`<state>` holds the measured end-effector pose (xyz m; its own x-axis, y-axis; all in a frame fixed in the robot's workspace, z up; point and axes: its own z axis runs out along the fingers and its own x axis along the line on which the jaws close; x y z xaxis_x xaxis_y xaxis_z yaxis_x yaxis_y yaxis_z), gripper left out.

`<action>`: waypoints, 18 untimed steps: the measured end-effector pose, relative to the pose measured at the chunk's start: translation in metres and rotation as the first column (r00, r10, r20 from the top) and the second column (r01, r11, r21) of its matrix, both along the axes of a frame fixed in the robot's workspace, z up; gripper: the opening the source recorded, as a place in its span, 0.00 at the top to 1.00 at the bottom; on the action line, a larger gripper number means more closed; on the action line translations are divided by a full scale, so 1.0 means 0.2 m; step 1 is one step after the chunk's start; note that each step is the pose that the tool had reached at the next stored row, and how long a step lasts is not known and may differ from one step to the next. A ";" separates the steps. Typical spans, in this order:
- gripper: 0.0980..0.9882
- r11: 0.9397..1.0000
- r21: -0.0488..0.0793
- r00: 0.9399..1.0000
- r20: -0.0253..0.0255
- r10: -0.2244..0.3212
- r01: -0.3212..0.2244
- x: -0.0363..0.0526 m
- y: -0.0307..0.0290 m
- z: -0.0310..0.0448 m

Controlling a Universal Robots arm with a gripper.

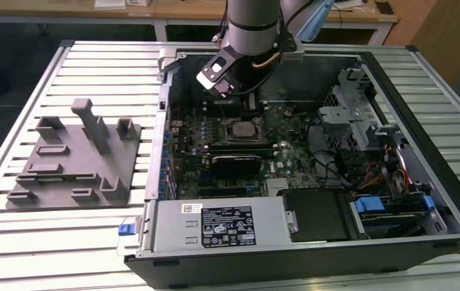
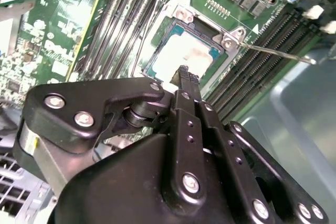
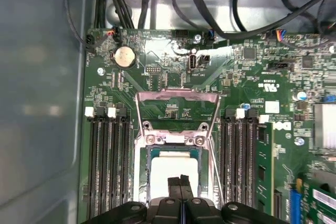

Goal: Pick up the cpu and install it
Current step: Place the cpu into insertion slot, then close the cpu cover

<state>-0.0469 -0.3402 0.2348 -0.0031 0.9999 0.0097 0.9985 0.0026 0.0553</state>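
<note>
cpu lies flat in the motherboard socket, its pale metal plate facing up. The gripper is right over it with its jaws pressed together and nothing between them; whether the tips touch the plate I can't tell. The load frame stands swung open beyond the chip, so nothing clamps it yet.

My worry is that an off-centre push from those closed tips would tip the chip in its seat and bend the contacts beneath. The thin latch lever sticks out close by, where the gripper could catch it.

As for writing, the board's white lettering around the coin cell is too small to make out. Further off, the power supply carries a black sticker and a small white one, neither readable from here.
</note>
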 end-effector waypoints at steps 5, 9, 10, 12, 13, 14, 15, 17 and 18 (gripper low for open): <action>0.99 1.000 0.000 1.000 0.002 0.000 0.000 -0.002 0.000 0.071; 0.99 1.000 0.000 1.000 0.004 0.000 0.000 -0.004 0.000 0.107; 0.99 1.000 0.000 1.000 0.004 0.000 0.000 -0.004 0.000 0.107; 0.99 1.000 0.000 1.000 0.004 0.000 0.000 -0.001 0.000 0.108; 0.99 1.000 0.000 1.000 0.004 0.000 0.000 0.001 0.000 0.108; 0.99 1.000 0.000 1.000 0.004 0.000 0.000 0.001 0.000 0.108; 0.99 1.000 0.000 1.000 0.004 0.000 0.000 0.001 0.000 0.108; 0.99 1.000 0.000 1.000 0.004 0.000 0.000 0.001 0.000 0.108; 0.99 1.000 0.000 1.000 0.004 0.000 0.000 0.001 0.000 0.108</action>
